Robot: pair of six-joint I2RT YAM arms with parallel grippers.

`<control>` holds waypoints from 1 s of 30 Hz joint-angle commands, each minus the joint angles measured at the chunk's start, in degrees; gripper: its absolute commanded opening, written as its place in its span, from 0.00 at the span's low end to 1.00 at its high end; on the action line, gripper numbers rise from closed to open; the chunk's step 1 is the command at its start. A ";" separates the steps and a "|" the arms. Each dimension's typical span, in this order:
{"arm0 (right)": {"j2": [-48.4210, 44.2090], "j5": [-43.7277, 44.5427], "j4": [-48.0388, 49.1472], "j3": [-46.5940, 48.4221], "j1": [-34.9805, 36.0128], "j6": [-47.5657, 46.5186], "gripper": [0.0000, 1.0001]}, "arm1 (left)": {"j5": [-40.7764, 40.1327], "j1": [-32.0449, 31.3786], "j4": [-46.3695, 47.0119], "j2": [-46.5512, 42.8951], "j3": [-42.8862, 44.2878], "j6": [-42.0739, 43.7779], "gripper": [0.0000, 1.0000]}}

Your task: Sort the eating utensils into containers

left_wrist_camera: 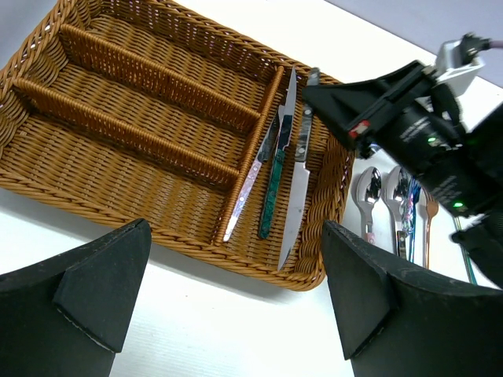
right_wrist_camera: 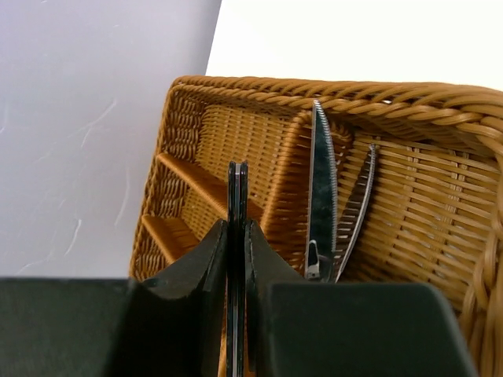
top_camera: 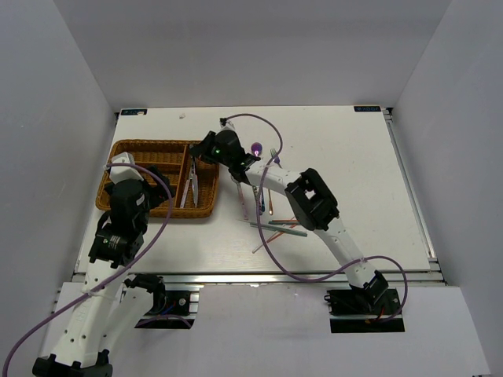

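Your right gripper [right_wrist_camera: 237, 229]: jaws pinching a slim utensil [right_wrist_camera: 237, 184] seen edge-on, its long axis roughly parallel to the knives [right_wrist_camera: 322, 196] lying just beside it in the wicker tray [right_wrist_camera: 377, 88]. Your left gripper [left_wrist_camera: 236, 302]: jaws spread, empty, at the tray's near side, so the right arm looks better placed to lower.

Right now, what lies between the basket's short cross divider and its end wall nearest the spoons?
Three knives, side by side along that compartment; the left wrist view shows them plainly.
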 commanded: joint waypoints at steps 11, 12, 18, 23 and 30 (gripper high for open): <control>4.88 5.22 3.56 5.34 0.61 1.17 0.31 | 0.11 -0.31 0.72 -1.22 -0.23 0.41 0.98; 5.14 5.04 2.69 5.87 0.70 0.82 0.32 | 0.11 -0.30 0.64 -1.22 -0.23 0.41 0.98; 8.04 3.90 -2.32 11.41 1.05 -1.12 0.31 | 0.03 -0.39 0.64 -1.40 -0.23 0.41 0.98; 8.66 2.76 -3.99 11.58 1.05 -1.82 0.36 | 0.03 -0.39 0.72 -1.57 -0.23 0.32 0.98; 10.94 2.49 -9.09 15.36 1.14 -1.91 0.82 | -0.33 -0.39 0.55 -1.92 -0.32 0.32 0.98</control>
